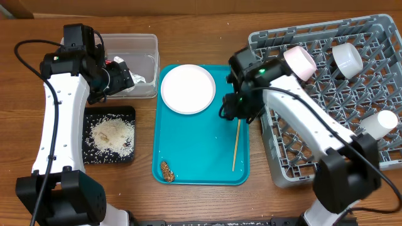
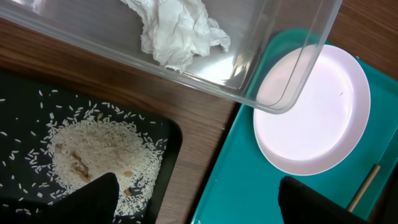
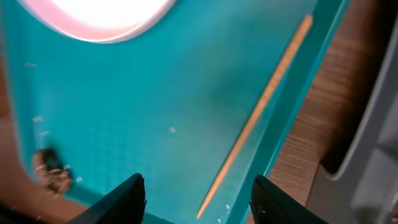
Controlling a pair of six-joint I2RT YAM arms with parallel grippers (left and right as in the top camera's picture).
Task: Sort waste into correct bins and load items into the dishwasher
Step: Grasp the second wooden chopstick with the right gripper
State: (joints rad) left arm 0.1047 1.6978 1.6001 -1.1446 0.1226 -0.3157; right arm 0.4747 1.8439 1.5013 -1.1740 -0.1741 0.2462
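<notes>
Chopstick (image 1: 236, 145) is what matters from where I stand: one thin wooden stick lying flat on the teal tray (image 1: 195, 157), running along the tray's right-hand side just inside its raised lip. I can see only the one. The grey dish rack (image 1: 276, 164) sits right beside that edge.

The right gripper (image 3: 199, 196) hangs above the far end of the stick with its fingers apart and nothing between them. Its wrist camera shows the stick running diagonally away from the gap. The left gripper (image 2: 202, 196) also stands wide and empty, over by the corner of the clear tub (image 2: 292, 74) and the black tray (image 2: 168, 134) of rice.

To take the stick cleanly, I would say the right wrist wants to turn until the fingers straddle it squarely across its length. It should also shift back towards the stick's middle, so the stick does not swing when lifted. The tray lip looks like the snag: the outer finger has little room between wood and wall, so it should drop straight down. A thing this thin probably needs the tips right on the tray floor before they close.
</notes>
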